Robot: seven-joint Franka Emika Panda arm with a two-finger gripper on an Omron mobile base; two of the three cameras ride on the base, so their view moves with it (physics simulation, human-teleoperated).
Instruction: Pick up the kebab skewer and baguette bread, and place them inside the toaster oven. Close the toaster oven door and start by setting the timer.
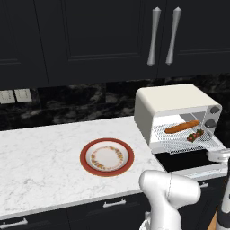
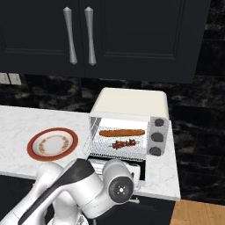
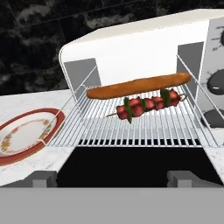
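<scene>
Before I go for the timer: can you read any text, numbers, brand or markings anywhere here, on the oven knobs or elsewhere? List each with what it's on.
None can be read.
Toaster oven: no brand or label on its cream body.
Three knobs: plain grey, with no numbers or tick marks to be made out.
Plate: its ring is a speckled pattern, not lettering.
Wall outlets: blank.
Upper cabinets: plain dark doors with metal handles.

Kitchen: marble counter (image 1: 40, 157), dark cabinets (image 1: 90, 36), toaster oven (image 2: 132, 105).
</scene>
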